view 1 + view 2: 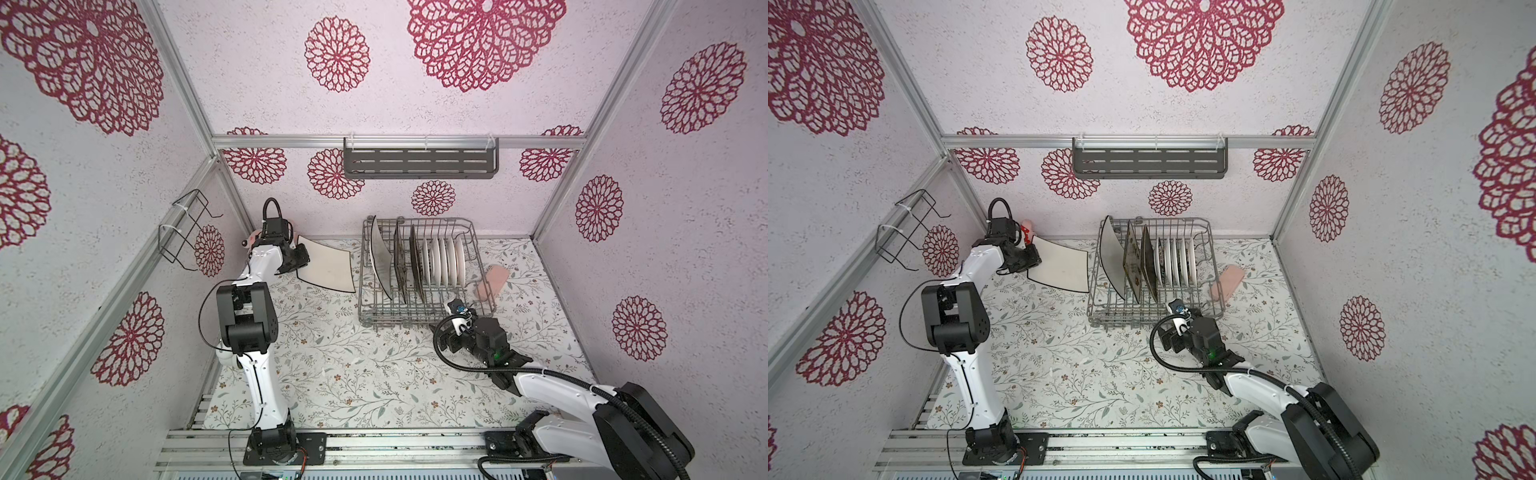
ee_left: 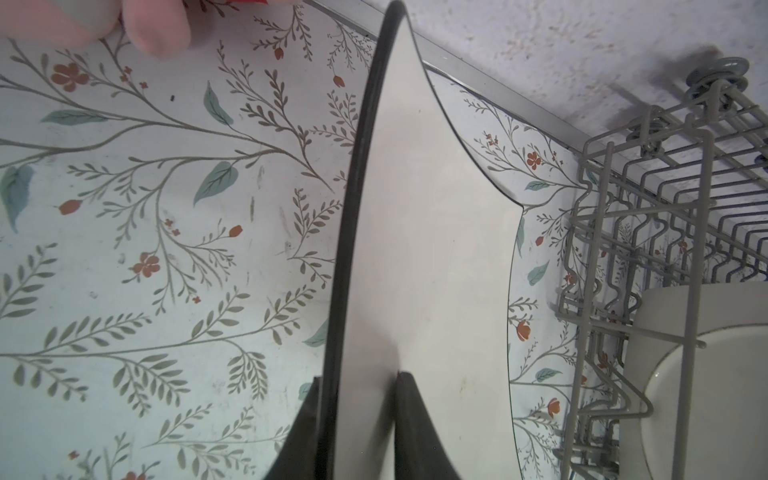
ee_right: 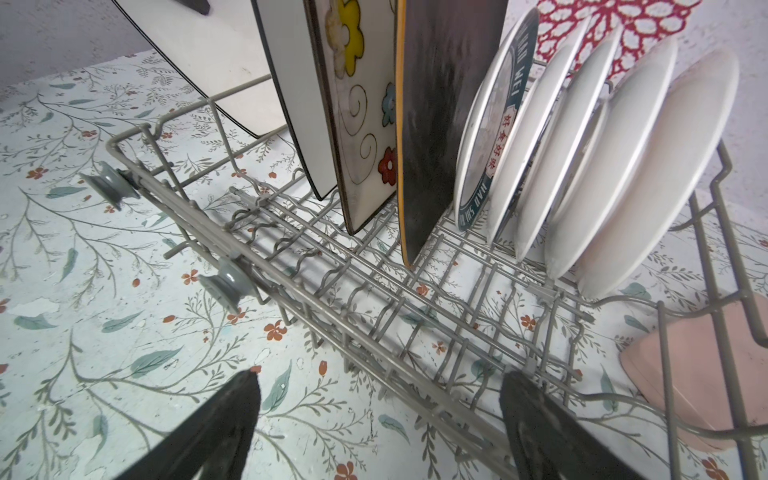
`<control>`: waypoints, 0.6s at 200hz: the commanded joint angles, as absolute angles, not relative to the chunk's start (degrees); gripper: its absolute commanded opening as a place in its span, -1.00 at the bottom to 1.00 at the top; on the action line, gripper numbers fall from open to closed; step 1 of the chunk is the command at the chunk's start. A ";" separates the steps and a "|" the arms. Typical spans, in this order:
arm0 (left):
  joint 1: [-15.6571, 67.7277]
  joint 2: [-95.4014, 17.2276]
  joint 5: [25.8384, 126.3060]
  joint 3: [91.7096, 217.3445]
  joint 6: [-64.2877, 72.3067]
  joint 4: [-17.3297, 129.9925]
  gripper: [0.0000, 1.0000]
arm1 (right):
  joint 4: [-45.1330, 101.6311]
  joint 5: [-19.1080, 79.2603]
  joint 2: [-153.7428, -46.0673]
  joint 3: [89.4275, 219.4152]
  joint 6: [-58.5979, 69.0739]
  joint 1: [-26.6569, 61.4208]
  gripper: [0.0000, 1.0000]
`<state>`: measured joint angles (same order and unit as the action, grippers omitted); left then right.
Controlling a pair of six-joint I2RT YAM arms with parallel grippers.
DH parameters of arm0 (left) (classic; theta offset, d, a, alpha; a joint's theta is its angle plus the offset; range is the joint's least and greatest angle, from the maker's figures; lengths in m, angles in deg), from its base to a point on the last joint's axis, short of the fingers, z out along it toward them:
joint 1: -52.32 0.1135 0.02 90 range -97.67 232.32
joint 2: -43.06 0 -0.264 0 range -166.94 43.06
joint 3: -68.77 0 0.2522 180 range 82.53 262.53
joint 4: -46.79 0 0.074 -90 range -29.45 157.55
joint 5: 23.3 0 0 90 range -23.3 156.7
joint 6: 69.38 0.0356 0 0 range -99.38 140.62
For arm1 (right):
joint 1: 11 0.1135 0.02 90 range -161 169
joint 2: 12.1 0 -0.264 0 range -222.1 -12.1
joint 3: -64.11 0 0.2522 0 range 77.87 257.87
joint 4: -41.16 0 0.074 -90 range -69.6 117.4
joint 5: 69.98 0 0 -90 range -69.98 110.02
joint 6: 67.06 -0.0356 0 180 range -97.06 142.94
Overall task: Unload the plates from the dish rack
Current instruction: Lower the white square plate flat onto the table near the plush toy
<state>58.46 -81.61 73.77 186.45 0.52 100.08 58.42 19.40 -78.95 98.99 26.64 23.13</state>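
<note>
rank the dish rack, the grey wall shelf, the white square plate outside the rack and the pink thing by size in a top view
1. dish rack
2. grey wall shelf, mounted up the wall, maybe nearer the camera, so unsure
3. white square plate
4. pink thing, smallest

From the middle of the floral table (image 1: 374,374) I see a dark slotted shelf (image 1: 419,163) (image 1: 1149,163) at 12 o'clock, hung on the back wall's rail. At 10 o'clock a black wire holder (image 1: 185,230) (image 1: 903,227) hangs on the left wall. A pink slab (image 1: 492,282) (image 3: 706,374) lies at 2 o'clock. A small pink-and-red thing (image 1: 1027,230) sits near 11 o'clock in the back corner; I can't tell what it is. All the walls (image 1: 685,249) carry red flower prints.
</note>
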 commanded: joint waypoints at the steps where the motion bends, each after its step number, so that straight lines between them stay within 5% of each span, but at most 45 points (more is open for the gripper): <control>1: 57.96 -91.78 46.55 181.78 11.65 120.44 -0.67 | 60.57 22.72 -76.32 100.61 29.23 24.11 0.90; 120: 54.26 -98.81 38.96 188.85 12.53 129.01 -0.67 | 62.78 23.06 -82.51 109.01 37.08 30.66 0.94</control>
<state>54.32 -94.02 39.57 192.89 10.55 121.81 59.10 23.29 -82.52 108.37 35.80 30.30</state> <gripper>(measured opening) 0.162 0.966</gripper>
